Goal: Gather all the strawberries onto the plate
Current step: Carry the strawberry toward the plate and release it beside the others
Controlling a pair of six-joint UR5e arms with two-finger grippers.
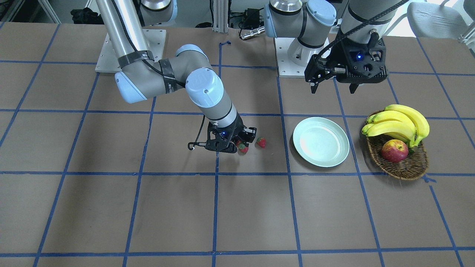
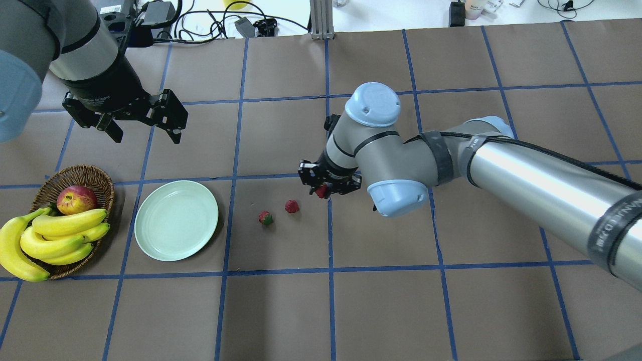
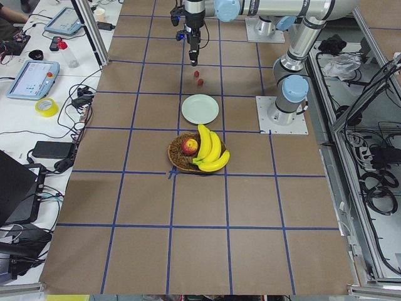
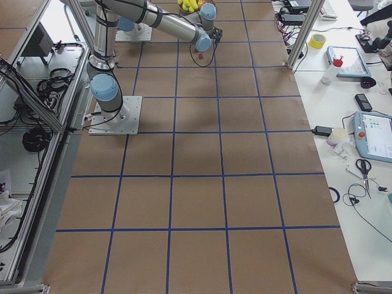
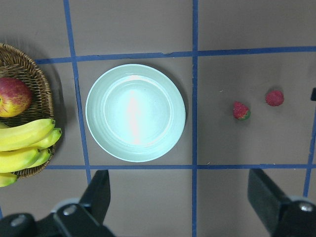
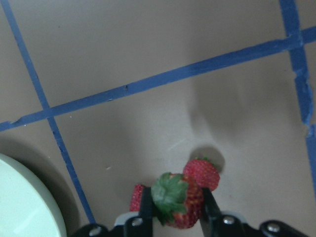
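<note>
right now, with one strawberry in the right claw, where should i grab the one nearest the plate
Take the strawberry across its red middle, straight down from above. It lies on its side on the table, leaves turned away from the plate, and apart from the other loose strawberry.

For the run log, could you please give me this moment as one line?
right gripper shut on strawberry | left gripper open, above table | two loose strawberries on table | plate empty

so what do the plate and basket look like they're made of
Plate: smooth, glossy mint-green, with a bright glare streak; likely plastic or melamine, possibly glazed ceramic. Basket: brown woven wicker or rattan, matte, its interlaced strands plainly visible along the rim.
</note>
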